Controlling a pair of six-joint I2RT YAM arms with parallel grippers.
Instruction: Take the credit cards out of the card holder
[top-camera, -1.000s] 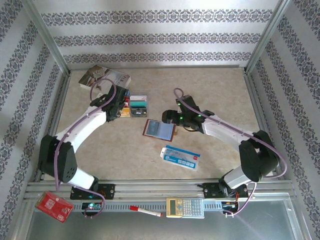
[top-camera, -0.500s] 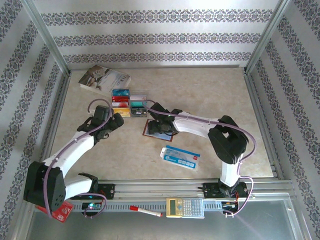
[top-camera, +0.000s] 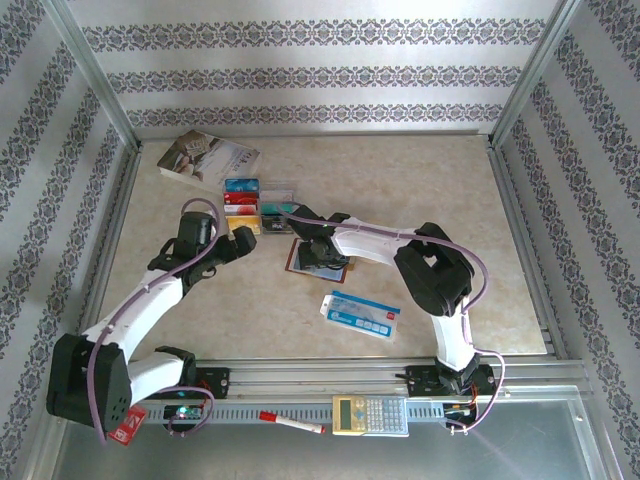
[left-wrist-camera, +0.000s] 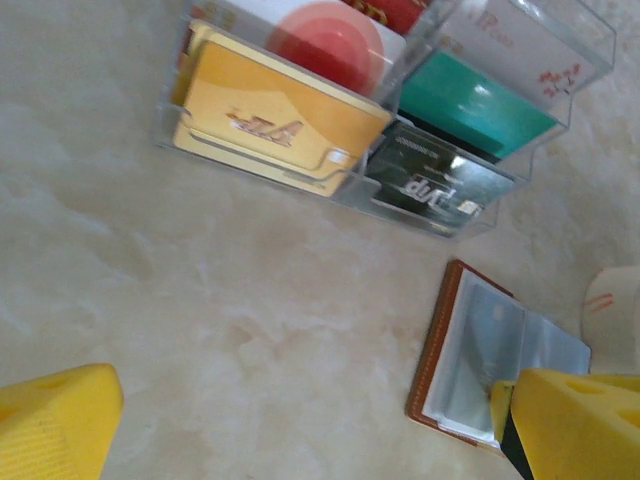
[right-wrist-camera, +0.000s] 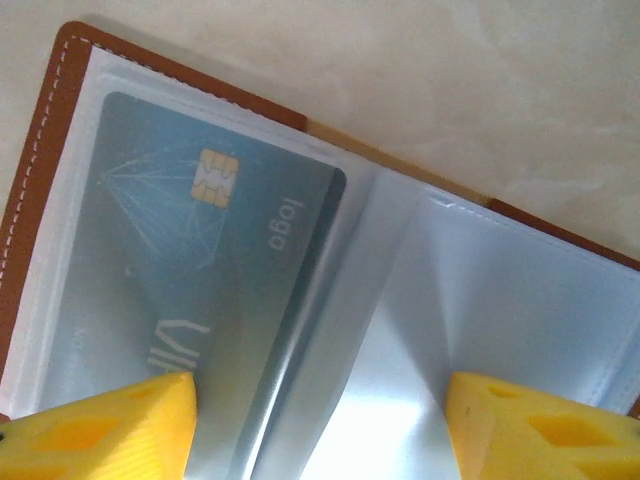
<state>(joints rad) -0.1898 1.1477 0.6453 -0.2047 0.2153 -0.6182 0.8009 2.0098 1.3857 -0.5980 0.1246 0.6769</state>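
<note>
Right, the right gripper (right-wrist-camera: 320, 425) hangs parted over the card (right-wrist-camera: 190, 290) sleeved in the holder (right-wrist-camera: 45, 170), mid-desk. Best nip the card's spine-side edge and slide it out flat; the left gripper (left-wrist-camera: 300, 430) gapes empty.

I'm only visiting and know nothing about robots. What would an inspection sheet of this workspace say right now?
Surface: beige marbled tabletop, flat, no spills seen.
Job's things: open reddish-brown leather card holder lies flat, a grey-blue chip card in one sleeve; yellow-gold card, teal card and black card sit in a clear plastic rack.
Clutter: paperback book, blue-and-white flat packet; red marker and calculator on the front rail.
Grippers: left gripper open above the table beside the holder; right gripper open over the holder's sleeves.
Cables: purple cable loops along each arm; no snag seen.
Surroundings: patterned wallpaper walls, aluminium frame.
</note>
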